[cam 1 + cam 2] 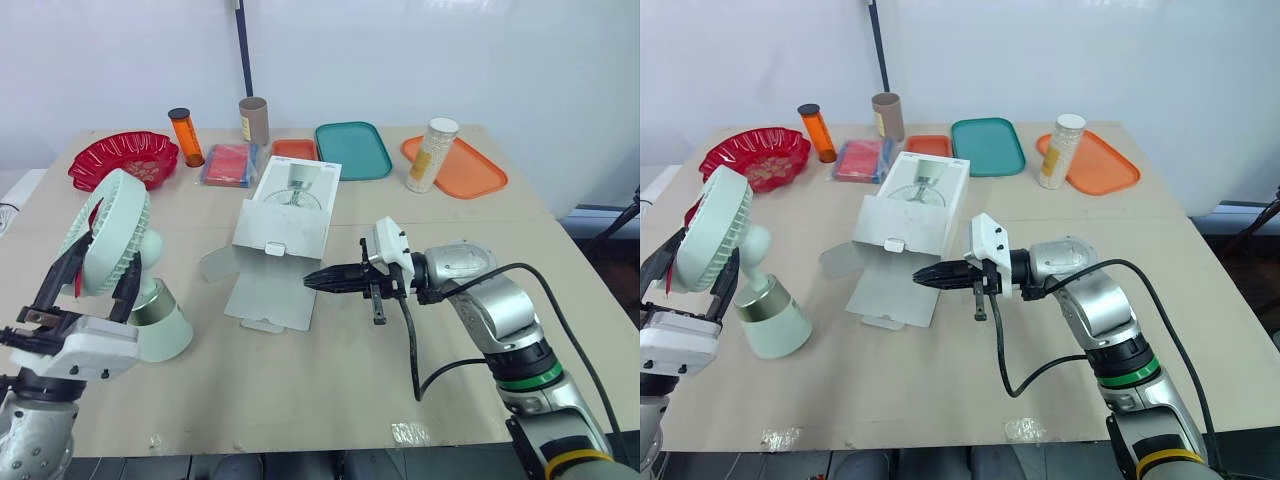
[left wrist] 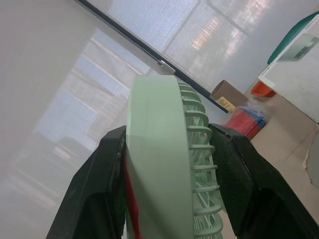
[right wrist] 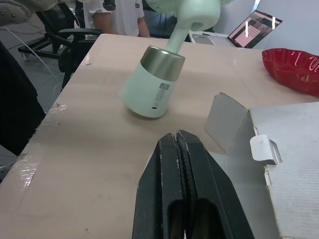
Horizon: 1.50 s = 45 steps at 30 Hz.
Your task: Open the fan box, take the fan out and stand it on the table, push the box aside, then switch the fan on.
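Fan is being held outside box, at worktop front left; its head is being pinched between left tool fingers; fan is leaning, base down at worktop, contact cannot be told; box is lying open mid-worktop, flaps spread, just right of fan; right tool is being held level, fingers pressed together and gripping nothing, tip at box's near right edge, pointing toward fan; red bowl and teal tray are sitting along far edge.
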Each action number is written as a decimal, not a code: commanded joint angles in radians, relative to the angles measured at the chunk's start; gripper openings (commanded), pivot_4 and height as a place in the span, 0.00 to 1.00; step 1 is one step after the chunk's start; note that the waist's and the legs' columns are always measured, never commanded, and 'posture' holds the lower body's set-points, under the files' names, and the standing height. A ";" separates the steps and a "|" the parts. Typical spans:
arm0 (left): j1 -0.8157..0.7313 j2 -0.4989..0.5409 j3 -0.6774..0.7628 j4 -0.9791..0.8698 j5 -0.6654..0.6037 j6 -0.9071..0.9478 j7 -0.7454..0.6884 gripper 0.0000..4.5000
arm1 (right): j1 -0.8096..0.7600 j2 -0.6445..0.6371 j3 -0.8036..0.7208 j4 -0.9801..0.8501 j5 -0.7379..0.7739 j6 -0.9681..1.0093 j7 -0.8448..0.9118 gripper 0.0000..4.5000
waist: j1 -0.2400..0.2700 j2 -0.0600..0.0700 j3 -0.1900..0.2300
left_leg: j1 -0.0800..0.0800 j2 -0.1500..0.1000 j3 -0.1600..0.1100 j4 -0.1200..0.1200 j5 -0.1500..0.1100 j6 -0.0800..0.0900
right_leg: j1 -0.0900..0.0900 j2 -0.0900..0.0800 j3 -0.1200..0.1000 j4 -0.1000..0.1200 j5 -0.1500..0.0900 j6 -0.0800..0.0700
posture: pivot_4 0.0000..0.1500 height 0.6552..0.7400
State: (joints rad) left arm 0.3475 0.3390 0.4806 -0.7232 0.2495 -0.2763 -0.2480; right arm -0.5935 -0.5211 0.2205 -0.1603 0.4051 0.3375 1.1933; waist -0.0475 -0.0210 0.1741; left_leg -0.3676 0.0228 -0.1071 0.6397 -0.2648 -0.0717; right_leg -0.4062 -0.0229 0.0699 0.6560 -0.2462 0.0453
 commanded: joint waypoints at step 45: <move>-0.255 0.147 -0.102 0.546 0.185 -0.273 0.347 0.43 | 0.010 -0.077 -0.040 -0.094 0.028 0.063 -0.026 0.00 | 0.002 0.000 -0.001 | 0.000 -0.001 -0.001 0.000 0.000 0.000 | 0.000 -0.002 -0.001 0.000 0.001 0.000 | 1.00 1.00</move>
State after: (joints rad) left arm 0.0661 0.4888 0.3759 -0.1542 0.4473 -0.5644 0.1063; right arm -0.5640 -0.5915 0.1972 -0.2328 0.4213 0.4083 1.1567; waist -0.0459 -0.0210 0.1735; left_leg -0.3675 0.0222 -0.1078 0.6394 -0.2648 -0.0717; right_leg -0.4065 -0.0245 0.0685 0.6566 -0.2458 0.0453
